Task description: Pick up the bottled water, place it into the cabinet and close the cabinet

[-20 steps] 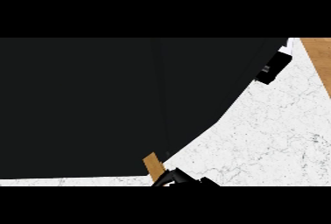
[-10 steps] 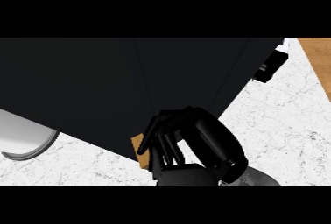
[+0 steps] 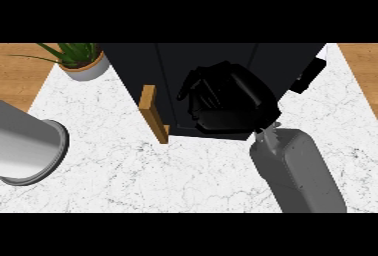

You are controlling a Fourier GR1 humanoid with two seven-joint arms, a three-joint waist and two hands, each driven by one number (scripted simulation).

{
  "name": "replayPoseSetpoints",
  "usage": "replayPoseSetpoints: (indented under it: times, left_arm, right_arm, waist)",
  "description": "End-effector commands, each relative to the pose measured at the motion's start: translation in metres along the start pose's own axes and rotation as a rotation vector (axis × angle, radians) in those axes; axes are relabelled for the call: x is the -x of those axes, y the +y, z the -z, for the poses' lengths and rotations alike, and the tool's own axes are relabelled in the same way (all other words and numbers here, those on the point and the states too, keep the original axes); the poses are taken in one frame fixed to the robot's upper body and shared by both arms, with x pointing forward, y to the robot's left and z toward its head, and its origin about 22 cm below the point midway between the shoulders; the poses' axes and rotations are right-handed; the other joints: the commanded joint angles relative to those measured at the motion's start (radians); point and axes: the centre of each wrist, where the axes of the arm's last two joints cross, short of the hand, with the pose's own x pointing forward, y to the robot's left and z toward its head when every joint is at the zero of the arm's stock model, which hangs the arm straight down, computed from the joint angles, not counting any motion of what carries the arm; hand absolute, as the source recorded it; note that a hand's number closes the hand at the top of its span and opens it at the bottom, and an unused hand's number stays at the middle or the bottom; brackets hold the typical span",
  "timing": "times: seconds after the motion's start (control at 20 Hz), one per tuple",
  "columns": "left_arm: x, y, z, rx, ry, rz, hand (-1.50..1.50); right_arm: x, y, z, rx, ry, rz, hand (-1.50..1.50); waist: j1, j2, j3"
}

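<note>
A black cabinet (image 3: 214, 60) stands at the back of the white marble counter (image 3: 148, 175). Its wooden handle (image 3: 154, 119) shows, sticking out toward me at the cabinet's left front. My right hand (image 3: 221, 102) is up against the cabinet's dark front, just right of that handle, with its grey forearm (image 3: 295, 172) rising from the lower right. The hand is black against black, so its grip is unclear. No bottled water shows anywhere. A grey cylinder stands at the left edge; my left arm is out of view.
A potted green plant (image 3: 80, 61) stands at the back left, beside the cabinet. A small black part (image 3: 308, 76) juts from the cabinet's right side. Wooden floor (image 3: 18, 75) shows beyond the counter's left and right edges.
My right hand has shifted from the wooden handle to the cabinet's front, right of it. More of the grey cylinder shows at the left, and the plant has come into view.
</note>
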Motion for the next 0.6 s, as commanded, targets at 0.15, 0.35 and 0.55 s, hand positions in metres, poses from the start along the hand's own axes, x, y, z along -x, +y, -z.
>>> replayPoseSetpoints:
  times: [0.15,0.35,0.55]
  left_arm:
    - [0.011,0.002,-0.014,-0.002,0.003,-0.007,-1.50]
    - [-0.005,-0.001,-0.008,-0.019,-0.011,-0.002,-1.50]
    - [-0.011,0.000,-0.006,0.021,0.006,-0.024,-1.50]
  right_arm:
    - [0.011,-0.038,0.026,-0.009,0.023,-0.021,1.50]
    - [-0.004,-0.034,0.039,-0.043,0.030,-0.037,1.50]
    - [0.005,-0.040,0.047,-0.068,0.047,-0.023,1.50]
  waist:
    - [-0.002,0.002,0.000]
    - [-0.002,0.002,0.000]
    - [0.010,0.004,0.000]
